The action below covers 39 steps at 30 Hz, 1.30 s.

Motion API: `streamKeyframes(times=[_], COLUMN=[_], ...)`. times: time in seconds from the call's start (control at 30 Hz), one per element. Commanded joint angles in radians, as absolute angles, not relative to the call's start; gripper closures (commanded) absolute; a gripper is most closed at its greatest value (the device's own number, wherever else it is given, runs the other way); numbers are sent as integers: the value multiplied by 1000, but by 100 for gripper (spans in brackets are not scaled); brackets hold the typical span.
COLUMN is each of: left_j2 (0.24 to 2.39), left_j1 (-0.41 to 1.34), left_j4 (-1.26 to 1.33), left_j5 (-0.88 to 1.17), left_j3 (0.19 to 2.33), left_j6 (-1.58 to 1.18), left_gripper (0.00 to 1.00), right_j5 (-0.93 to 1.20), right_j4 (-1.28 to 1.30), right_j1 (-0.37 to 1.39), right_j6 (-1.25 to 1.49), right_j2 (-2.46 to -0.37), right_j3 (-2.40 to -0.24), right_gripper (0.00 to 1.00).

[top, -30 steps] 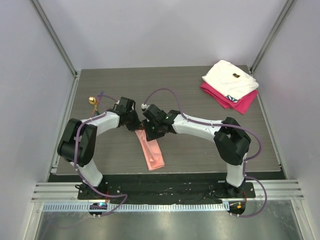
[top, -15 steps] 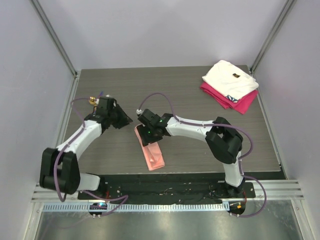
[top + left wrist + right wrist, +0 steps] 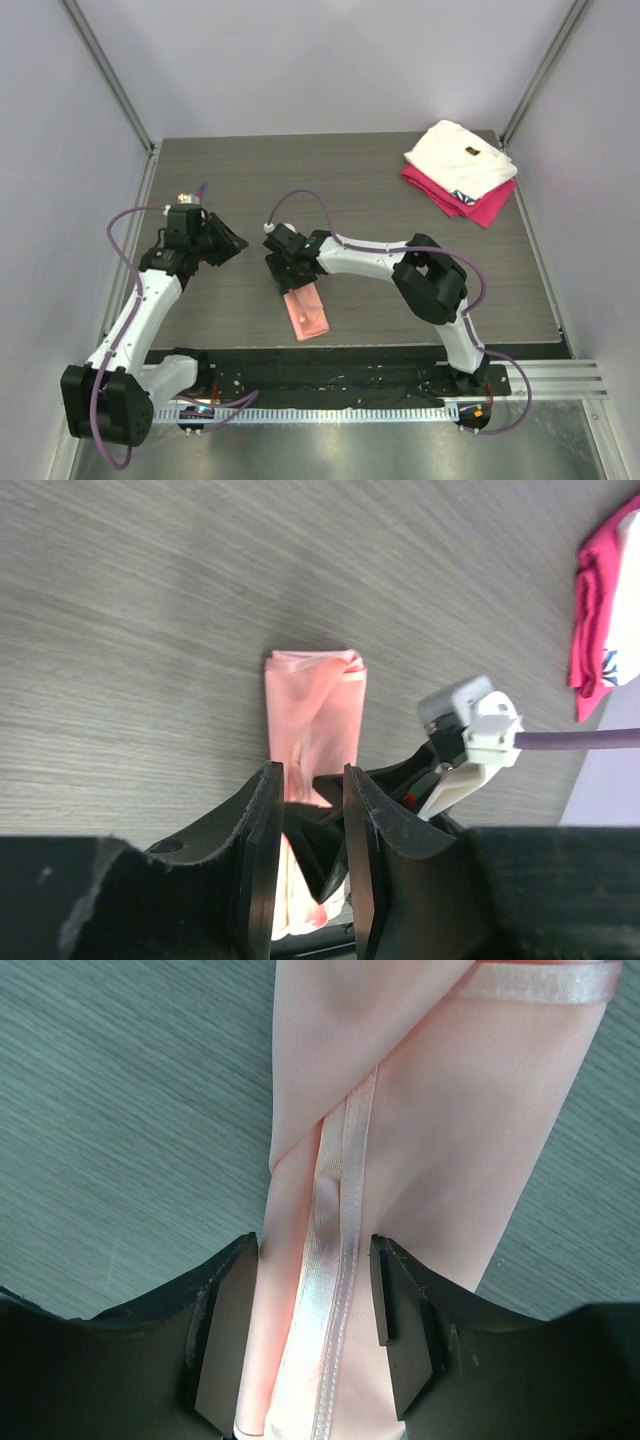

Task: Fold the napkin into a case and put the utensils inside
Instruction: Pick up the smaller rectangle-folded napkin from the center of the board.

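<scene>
The left gripper (image 3: 232, 243) had let go and swung toward the utensils (image 3: 190, 197) at the left of the table (image 3: 400, 200), narrowly parted and empty. The right gripper (image 3: 284, 267) stood parted astride the napkin (image 3: 307, 312), a folded strip near the front. Folding looked done.

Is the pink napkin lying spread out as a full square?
No, the napkin lies folded into a long narrow strip on the table, near its front edge.
</scene>
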<state>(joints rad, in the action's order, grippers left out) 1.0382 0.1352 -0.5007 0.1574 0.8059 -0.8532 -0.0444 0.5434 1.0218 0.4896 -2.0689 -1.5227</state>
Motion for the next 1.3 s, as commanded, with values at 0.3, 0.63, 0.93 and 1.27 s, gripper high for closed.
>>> streamKeyframes(times=[0.3,0.63,0.93,1.27], left_j2=[1057,1020,1014,991], left_j1=[87,35,23,20], left_j4=[-574,-627,-650,-698], left_j5=[153,161,181,167], left_j3=[790,804,811,831], left_j6=[-784,-756,-741,-739], left_gripper=[65,64,64,67], right_j5=[-225,-337,-232,136], right_j4=[672,781,743,447], right_j1=[1080,1129,1127,1068], right_j6=[601,603,588,641], right_j2=[-2206,-2269,-2226,-2074], right_j3=[-1687,-1784,-1836,-1711], right_gripper=[57,70,99,99])
